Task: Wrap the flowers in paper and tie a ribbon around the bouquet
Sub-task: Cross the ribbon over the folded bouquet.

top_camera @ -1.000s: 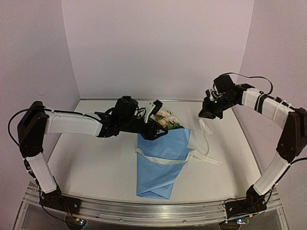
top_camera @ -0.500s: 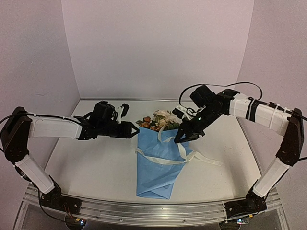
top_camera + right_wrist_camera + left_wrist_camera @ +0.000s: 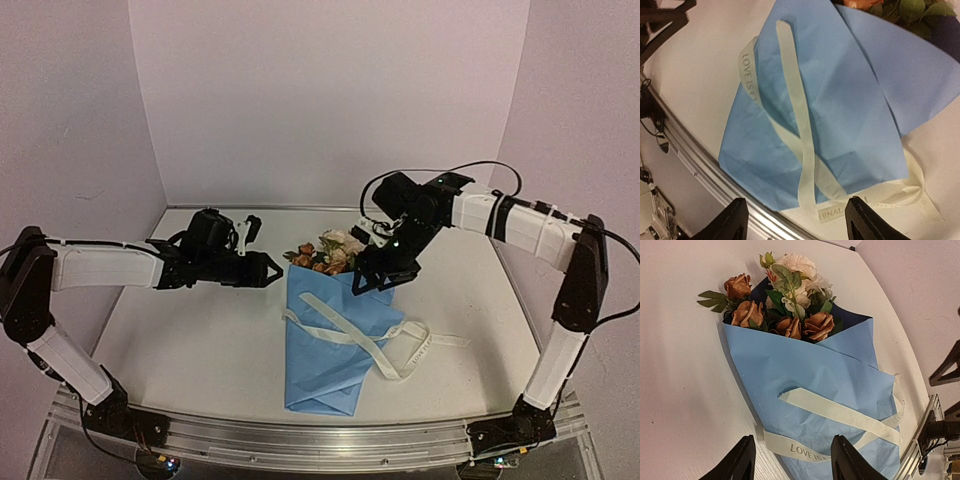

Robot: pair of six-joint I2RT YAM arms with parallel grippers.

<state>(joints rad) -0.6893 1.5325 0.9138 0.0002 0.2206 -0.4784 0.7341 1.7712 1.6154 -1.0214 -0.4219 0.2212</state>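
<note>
Bouquet (image 3: 320, 370) flat on worktop (image 3: 200, 340), flowers (image 3: 790, 315) toward far wall. Ribbon (image 3: 840, 412) crossed loose over paper (image 3: 790, 365), unknotted. Left jaws spread, empty, beside flowers. Right jaws spread, empty, above paper.

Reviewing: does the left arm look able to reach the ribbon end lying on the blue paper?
Probably yes. The left gripper is open, with the ribbon right ahead on the paper and nothing between; the right gripper hangs over the paper's other side.

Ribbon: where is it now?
Top view: the ribbon lies loose across the middle of the paper, its ends crossed, one looping onto the table on the right side.
</note>
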